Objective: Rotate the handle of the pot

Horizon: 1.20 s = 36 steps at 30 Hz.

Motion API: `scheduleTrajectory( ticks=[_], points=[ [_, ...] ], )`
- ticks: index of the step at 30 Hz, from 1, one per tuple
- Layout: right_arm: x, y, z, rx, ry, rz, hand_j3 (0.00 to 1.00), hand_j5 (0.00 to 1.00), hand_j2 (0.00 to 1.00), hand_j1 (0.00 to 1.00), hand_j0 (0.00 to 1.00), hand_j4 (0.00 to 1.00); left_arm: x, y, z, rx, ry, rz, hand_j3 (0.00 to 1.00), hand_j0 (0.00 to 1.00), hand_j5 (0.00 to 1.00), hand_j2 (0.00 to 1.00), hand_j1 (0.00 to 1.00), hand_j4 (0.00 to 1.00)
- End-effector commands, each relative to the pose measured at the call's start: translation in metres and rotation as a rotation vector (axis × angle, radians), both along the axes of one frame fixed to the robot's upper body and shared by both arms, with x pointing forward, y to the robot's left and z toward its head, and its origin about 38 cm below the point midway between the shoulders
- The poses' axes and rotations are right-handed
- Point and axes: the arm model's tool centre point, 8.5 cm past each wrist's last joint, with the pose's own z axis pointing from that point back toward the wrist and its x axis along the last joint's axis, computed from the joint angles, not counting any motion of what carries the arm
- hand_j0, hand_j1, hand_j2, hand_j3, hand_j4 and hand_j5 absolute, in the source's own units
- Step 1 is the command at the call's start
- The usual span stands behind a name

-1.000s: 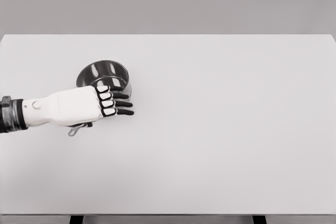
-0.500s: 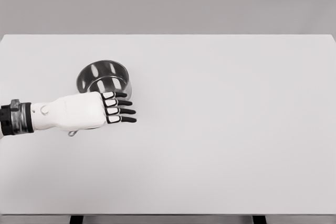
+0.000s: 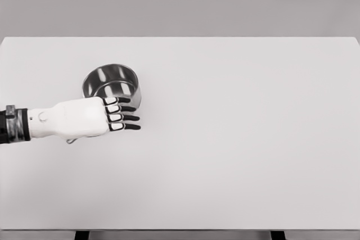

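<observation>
A small steel pot (image 3: 111,81) stands on the left part of the white table (image 3: 236,139). Its handle runs toward the lower left and is almost wholly hidden under my left hand (image 3: 125,115); only the handle's tip (image 3: 71,140) peeks out below the palm. The hand lies across the pot's near side, palm down. Its fingers (image 3: 130,118) stretch out straight to the right and grasp nothing that I can see. The left arm comes in from the left edge. No right arm shows.
The table's far edge (image 3: 180,37) meets a plain grey wall. Its near edge (image 3: 180,229) runs along the bottom of the picture.
My left hand drifted right and down, then came back left and slightly up. The handle tip below the palm has shifted a little to the left. The pot bowl has barely moved.
</observation>
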Motion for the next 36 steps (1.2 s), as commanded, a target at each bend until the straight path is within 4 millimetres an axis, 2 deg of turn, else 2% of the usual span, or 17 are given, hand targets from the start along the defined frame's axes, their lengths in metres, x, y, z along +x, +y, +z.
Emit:
scheduleTrajectory(
  ticks=[1,11,19,21,29,36],
  points=[
    [0.001,0.0,0.0,0.0,-0.002,0.0,1.0,1.0,1.0,1.0,1.0,1.0,0.0,0.003,0.001,0.001,0.001,0.006,1.0,1.0,1.0,1.0,1.0,1.0],
    [0.001,0.0,0.0,0.0,-0.001,0.002,1.0,1.0,1.0,1.0,1.0,1.0,0.005,0.009,0.013,-0.006,-0.034,0.023,1.0,1.0,1.0,1.0,1.0,1.0],
    [0.001,0.0,0.0,0.0,-0.003,0.002,1.0,1.0,1.0,1.0,1.0,1.0,0.004,0.014,0.015,0.0,-0.036,0.033,1.0,1.0,1.0,1.0,1.0,1.0],
    [0.002,0.0,0.0,0.001,-0.004,0.002,1.0,1.0,1.0,1.0,1.0,1.0,0.006,0.015,0.021,-0.007,-0.051,0.039,1.0,1.0,1.0,1.0,1.0,1.0],
    [0.001,0.0,0.0,0.0,-0.002,0.0,1.0,1.0,1.0,1.0,1.0,1.0,0.006,0.028,0.028,0.005,-0.065,0.068,1.0,1.0,1.0,1.0,1.0,1.0],
    [0.001,0.0,0.0,0.0,-0.002,0.0,1.0,1.0,1.0,1.0,1.0,1.0,0.007,0.029,0.03,0.001,-0.068,0.072,1.0,1.0,1.0,1.0,1.0,1.0]
  ],
)
